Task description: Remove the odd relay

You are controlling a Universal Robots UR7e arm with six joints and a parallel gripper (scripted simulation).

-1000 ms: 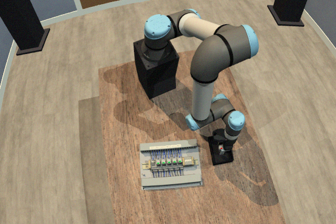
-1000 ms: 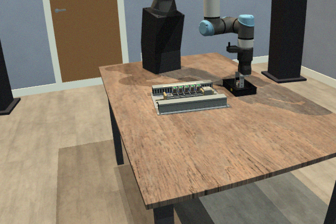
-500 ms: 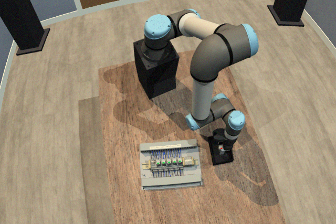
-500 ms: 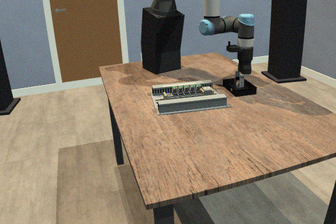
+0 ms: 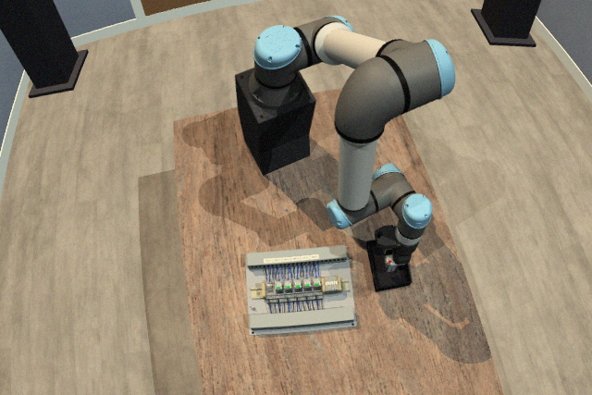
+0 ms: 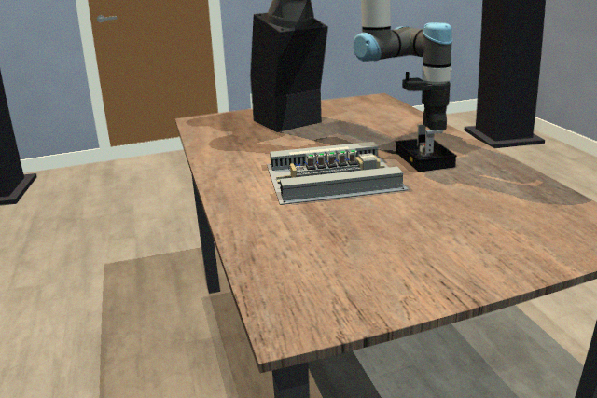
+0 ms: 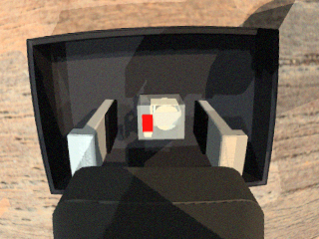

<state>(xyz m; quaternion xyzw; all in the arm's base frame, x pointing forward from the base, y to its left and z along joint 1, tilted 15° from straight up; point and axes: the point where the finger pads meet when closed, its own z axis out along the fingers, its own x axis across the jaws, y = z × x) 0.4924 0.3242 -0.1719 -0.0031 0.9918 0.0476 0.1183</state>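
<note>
1. The pincer (image 7: 159, 134) hangs over the black parts tray (image 7: 42, 94) with its two pale fingers spread wide, gripping nothing.

2. Between those fingers, with a dark gap showing on each side, the red-button relay (image 7: 161, 118) sits on the tray floor, its red button at the 9 o'clock side of its pale top in the wrist view.

3. From the exterior view, the pincer (image 6: 424, 142) dips just inside the tray (image 6: 442, 160), and the relay (image 6: 422, 147) shows only as a small pale sliver between the fingers; whether a finger brushes it cannot be told from here.

4. The relay panel (image 5: 300, 317) lies flat on the wooden table (image 5: 334, 362), at roughly 9 o'clock from the tray (image 5: 400, 281) in the top view, near it but apart.

5. A row of five green-button relays (image 5: 292, 286) stands along the panel's middle rail; their details are too small to make out.

6. In the top view the wrist covers only the tray's upper right part, leaving a small pale and red bit of the relay (image 5: 391, 262) visible.

7. In the wrist view the pincer's dark body blocks the tray's near wall and the lower frame.

8. In the exterior view the arm's upper links are cut off by the frame's top edge, above the black pedestal (image 6: 270, 109).
</note>
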